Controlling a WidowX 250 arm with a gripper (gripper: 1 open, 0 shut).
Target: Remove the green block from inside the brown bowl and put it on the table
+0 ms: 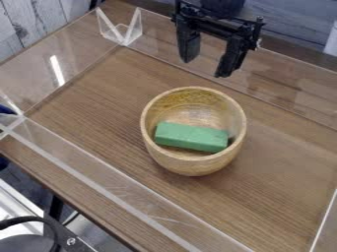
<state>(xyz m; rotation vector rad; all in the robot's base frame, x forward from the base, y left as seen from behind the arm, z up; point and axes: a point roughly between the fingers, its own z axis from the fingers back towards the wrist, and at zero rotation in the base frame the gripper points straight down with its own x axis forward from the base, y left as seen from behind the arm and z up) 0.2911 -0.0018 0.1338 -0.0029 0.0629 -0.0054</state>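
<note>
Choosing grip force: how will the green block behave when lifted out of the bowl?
The green block looks stiff and flat-sided, so it probably won't bend or roll. It seems small, so likely light. It lies angled inside the bowl, so it may slide against the curved wall when the open gripper closes.

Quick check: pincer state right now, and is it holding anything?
Pincer: open, holding nothing; the green block lies in the brown bowl.

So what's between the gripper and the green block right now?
In the camera view, only bare table and the brown bowl's far rim separate the open gripper from the green block.
</note>
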